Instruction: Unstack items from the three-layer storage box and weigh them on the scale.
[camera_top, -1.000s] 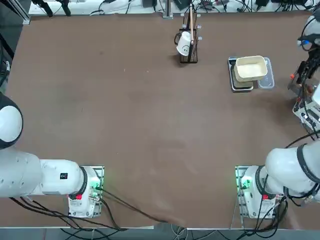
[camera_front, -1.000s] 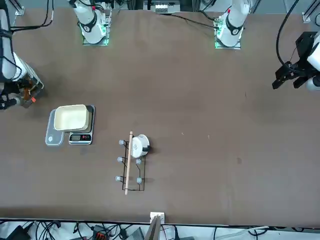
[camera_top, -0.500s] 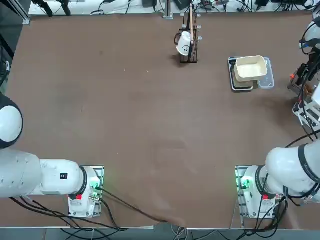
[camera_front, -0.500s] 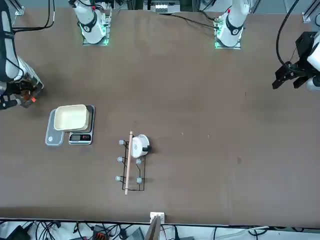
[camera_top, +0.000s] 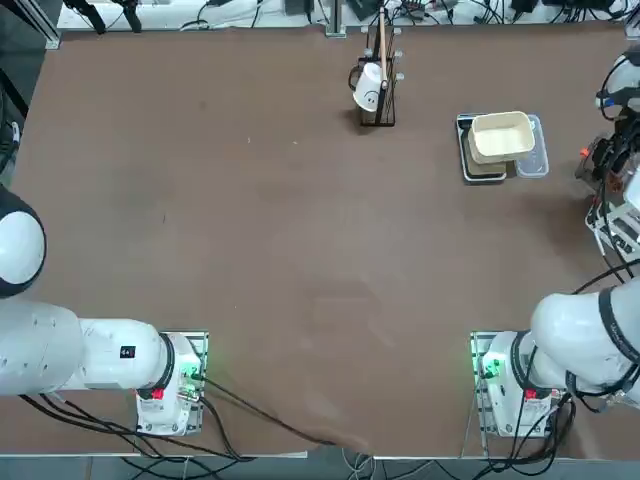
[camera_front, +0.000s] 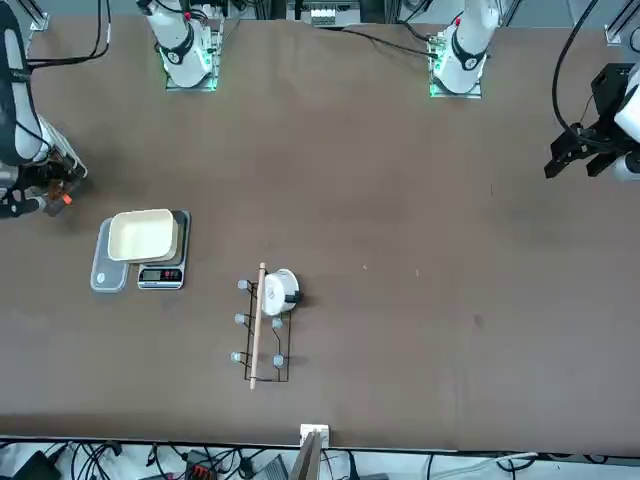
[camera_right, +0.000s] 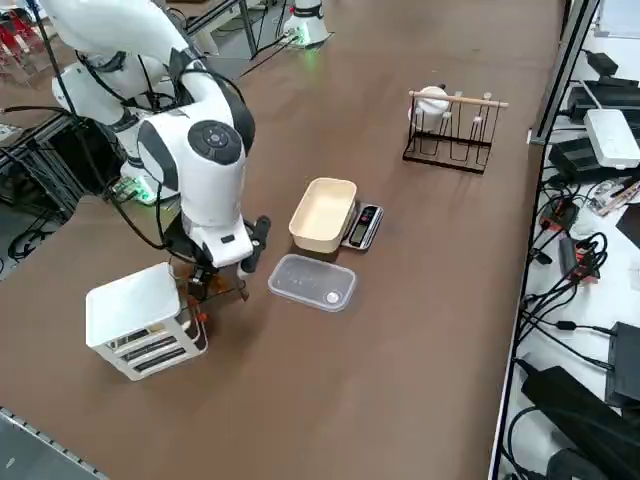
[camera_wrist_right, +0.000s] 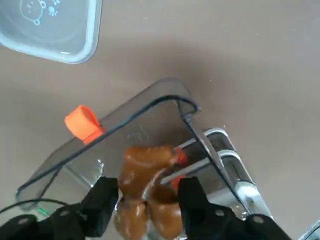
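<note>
My right arm (camera_right: 205, 150) is glossy white with rounded segments, dark grey joint bands, a grey round dotted cap and loose black cables (camera_right: 92, 165). Its two-finger gripper (camera_wrist_right: 148, 206) has matte black fingers with silver screws. White base (camera_top: 505, 375) shows a green light, red button.

We see a cream rectangular tub (camera_top: 503, 135) on the working side of the brown table (camera_top: 280, 250), with a clear plastic tray (camera_right: 312, 283) lying flat just beside it. Well apart from them, near the table's far edge, we have a black wire rack (camera_right: 445, 138) with a pale wooden rod (camera_right: 470, 100) along its top and a white mug (camera_right: 430, 107) at one end. Beyond that edge we see tangled black cables (camera_right: 590, 255) and a white box (camera_right: 612, 138)
</note>
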